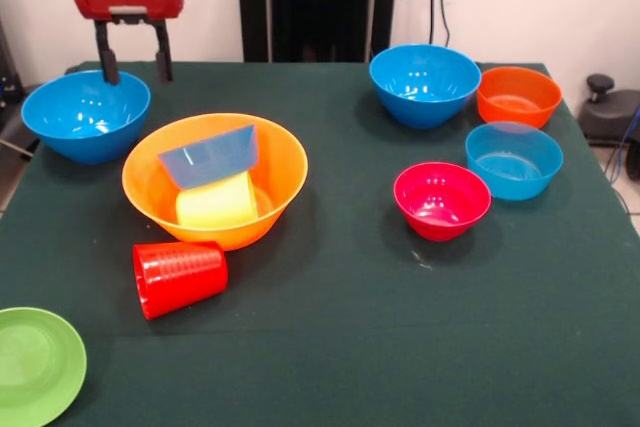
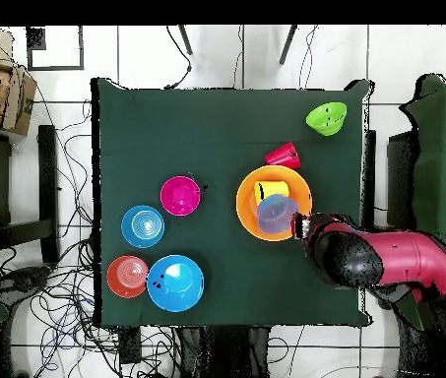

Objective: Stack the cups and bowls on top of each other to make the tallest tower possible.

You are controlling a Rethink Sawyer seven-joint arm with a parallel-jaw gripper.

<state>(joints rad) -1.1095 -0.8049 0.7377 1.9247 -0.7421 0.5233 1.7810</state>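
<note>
My gripper (image 1: 134, 65) hangs open and empty at the far left, its fingertips high above the back rim of the big yellow-orange bowl. Beside a deep blue bowl stands the tower's base, the big yellow-orange bowl (image 1: 285, 172) (image 2: 245, 205). Inside it a yellow cup (image 1: 217, 202) (image 2: 268, 187) lies on its side, and a pale translucent blue bowl (image 1: 208, 155) (image 2: 277, 213) leans tilted on the cup. A ribbed red cup (image 1: 178, 277) (image 2: 283, 155) lies on its side just in front of the big bowl. In the overhead view my arm (image 2: 384, 258) hides the deep blue bowl beside the big bowl.
On the other side stand a second deep blue bowl (image 1: 425, 84) (image 2: 175, 283), an orange bowl (image 1: 518, 95) (image 2: 127, 276), a pale blue bowl (image 1: 513, 159) (image 2: 143, 225) and a pink-red bowl (image 1: 442, 199) (image 2: 180, 195). A light green bowl (image 1: 35, 362) (image 2: 326, 118) sits at the near-left corner.
</note>
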